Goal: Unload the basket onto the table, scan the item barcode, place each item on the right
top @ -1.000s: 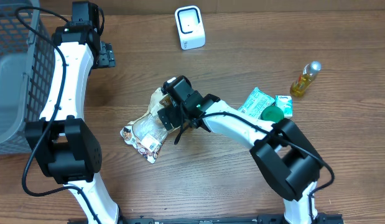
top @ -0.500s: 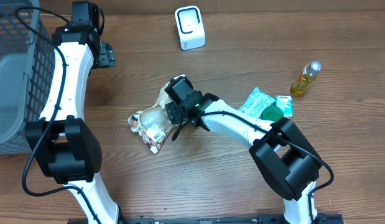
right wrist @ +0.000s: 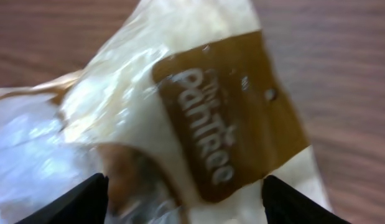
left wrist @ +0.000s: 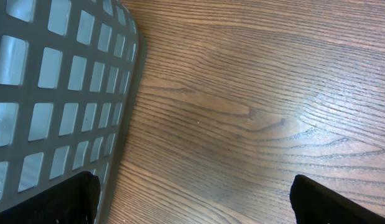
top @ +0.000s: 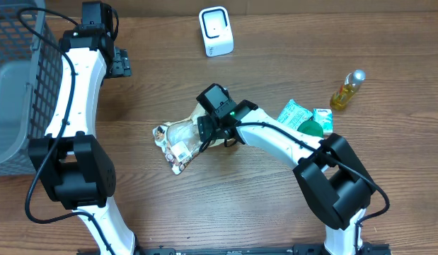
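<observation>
The item is a clear plastic snack bag (top: pixel 177 142) with a brown label, lying on the wooden table at the centre. My right gripper (top: pixel 208 132) is down on its right end. In the right wrist view the bag (right wrist: pixel 180 106) fills the space between the two fingers, and the right gripper (right wrist: pixel 183 202) is still partly open around it. A white scanner (top: pixel 216 31) stands at the back centre, well apart from the bag. My left gripper (top: pixel 119 62) hangs open at the far left over bare wood; in its own view the left gripper (left wrist: pixel 192 202) holds nothing.
A grey mesh basket (top: pixel 13 85) takes up the left edge, its wall (left wrist: pixel 55 74) close to my left gripper. On the right lie green packets (top: pixel 295 113), a green lid (top: pixel 310 129) and a small bottle of yellow liquid (top: pixel 347 90).
My right gripper has narrowed onto the bag and moved right, dragging and turning the bag with it. The left arm has not moved.
</observation>
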You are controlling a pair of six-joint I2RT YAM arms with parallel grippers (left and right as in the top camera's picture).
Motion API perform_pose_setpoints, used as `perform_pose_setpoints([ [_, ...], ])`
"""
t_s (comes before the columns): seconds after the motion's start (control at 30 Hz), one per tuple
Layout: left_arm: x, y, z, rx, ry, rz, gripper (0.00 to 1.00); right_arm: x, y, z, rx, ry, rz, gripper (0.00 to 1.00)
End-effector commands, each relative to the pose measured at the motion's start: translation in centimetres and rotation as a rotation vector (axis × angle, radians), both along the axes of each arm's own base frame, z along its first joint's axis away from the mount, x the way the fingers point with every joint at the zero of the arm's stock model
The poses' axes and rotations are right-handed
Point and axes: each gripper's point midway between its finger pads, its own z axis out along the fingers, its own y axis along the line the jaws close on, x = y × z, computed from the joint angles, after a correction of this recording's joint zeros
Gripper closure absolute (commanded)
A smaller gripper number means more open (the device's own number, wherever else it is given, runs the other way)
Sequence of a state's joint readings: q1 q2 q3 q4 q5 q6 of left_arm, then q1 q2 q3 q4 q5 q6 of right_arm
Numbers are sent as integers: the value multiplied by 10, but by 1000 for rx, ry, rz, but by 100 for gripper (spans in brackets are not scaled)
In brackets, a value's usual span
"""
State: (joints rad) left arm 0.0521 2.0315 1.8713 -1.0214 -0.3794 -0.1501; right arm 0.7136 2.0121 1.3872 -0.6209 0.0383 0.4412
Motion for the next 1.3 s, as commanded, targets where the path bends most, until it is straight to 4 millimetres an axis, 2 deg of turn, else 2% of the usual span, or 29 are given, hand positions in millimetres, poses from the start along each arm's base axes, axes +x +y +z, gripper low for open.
perform_pose_setpoints([
  [0.0,2,-1,6,9,-19,6,0,-7,21,43,135,-13,62,25],
  [0.1,2,-1,6,9,-19,6,0,9,20,70,118,-129,88,22],
  [0.2,2,-1,6,9,-19,6,0,19,17,77,87,-196,105,14],
  [0.33,2,-1,6,9,-19,6,1,24,14,66,70,-188,110,9],
  [0.4,2,-1,6,9,-19,6,0,24,13,58,75,-159,110,0],
  [0.6,2,-1,6,9,-19,6,0,22,6,32,99,-61,109,0],
  [0.73,2,-1,6,9,-19,6,0,20,-6,17,69,-7,89,0],
  [0.87,2,-1,6,9,-19,6,0,14,-8,8,59,29,93,0],
  [1.27,2,-1,6,9,-19,6,0,-30,16,12,232,238,180,0],
])
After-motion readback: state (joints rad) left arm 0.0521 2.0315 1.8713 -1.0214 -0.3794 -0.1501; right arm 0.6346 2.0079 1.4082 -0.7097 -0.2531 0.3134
